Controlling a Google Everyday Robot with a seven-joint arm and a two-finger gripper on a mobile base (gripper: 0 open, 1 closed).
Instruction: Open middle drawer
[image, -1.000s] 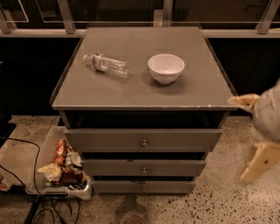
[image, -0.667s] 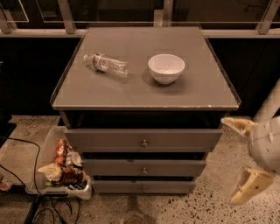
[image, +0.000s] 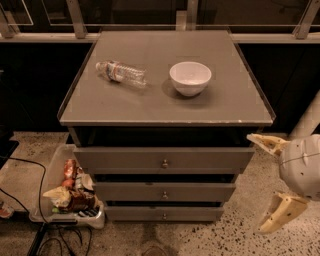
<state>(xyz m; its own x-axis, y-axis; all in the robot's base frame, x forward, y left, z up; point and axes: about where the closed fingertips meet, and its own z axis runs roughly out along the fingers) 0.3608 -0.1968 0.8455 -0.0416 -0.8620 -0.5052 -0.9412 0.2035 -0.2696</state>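
Observation:
A grey cabinet (image: 165, 110) with three stacked drawers stands in the middle of the camera view. The middle drawer (image: 125, 192) is a wide grey flat front with one small round metal knob (image: 164, 195), and it sits shut. The top drawer (image: 120, 160) is above it and the lowest drawer (image: 130, 213) below it, both shut. My gripper (image: 267, 182) is at the right edge, beside the cabinet's front right corner and apart from it. Its two cream fingers (image: 267, 142) are spread wide, one above the other, and hold nothing.
A clear plastic water bottle (image: 121, 73) lies on the cabinet top, with a white bowl (image: 190, 77) to its right. A clear bin (image: 47, 175) of snack packets sits on the speckled floor at the left. Black cables (image: 55, 235) trail at the bottom left.
My gripper has dropped lower and come a little to the left, towards the cabinet's right side. Its fingers have stayed spread. The drawers have not moved.

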